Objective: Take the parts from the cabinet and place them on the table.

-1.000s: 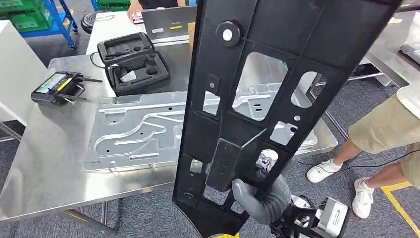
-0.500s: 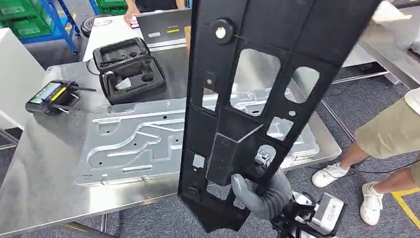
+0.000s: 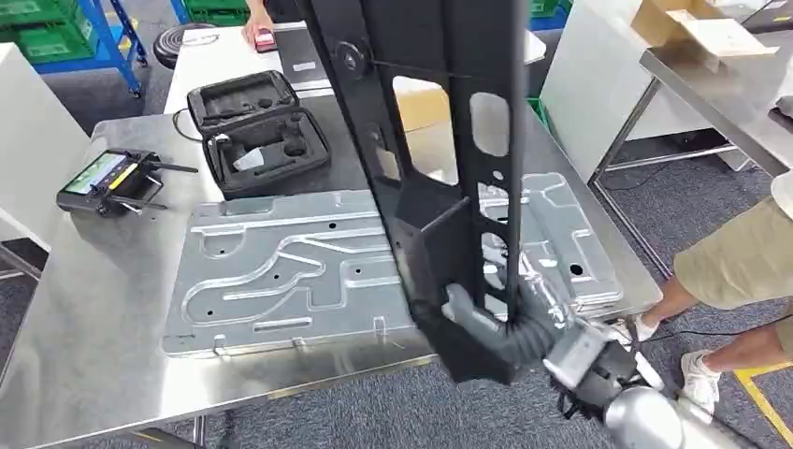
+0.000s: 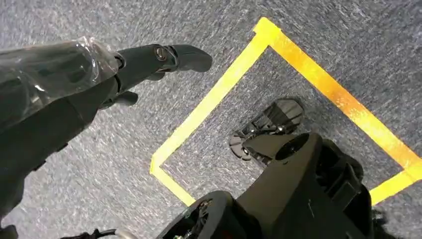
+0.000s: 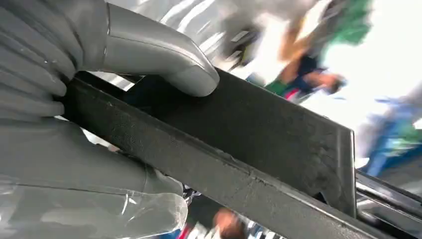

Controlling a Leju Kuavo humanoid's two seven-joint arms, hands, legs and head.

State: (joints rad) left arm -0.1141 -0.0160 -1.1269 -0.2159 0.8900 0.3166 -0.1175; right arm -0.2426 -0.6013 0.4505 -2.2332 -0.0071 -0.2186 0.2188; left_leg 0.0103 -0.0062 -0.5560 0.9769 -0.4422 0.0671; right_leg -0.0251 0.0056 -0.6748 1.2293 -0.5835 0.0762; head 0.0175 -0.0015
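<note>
I see my right hand [image 3: 491, 329] gripping the black frame [image 3: 439, 178] near its lower end, thumb [image 5: 159, 55] pressed on one face and the other fingers wrapped round the back. The frame stands almost upright, a bit tilted, over the front edge of the steel table [image 3: 84, 309]; I cannot tell if it touches anything below. Behind it a big grey metal panel [image 3: 281, 271] lies flat on the table. Farther back on the table are an open black case [image 3: 257, 131] and, to the left, a controller w/ screen [image 3: 108, 178]. My left hand [image 4: 149, 59] hangs over the carpet, near a yellow tape line [image 4: 219, 94], fingers stretched out and holding nothing. A person's legs [image 3: 739, 262] are at the right.
</note>
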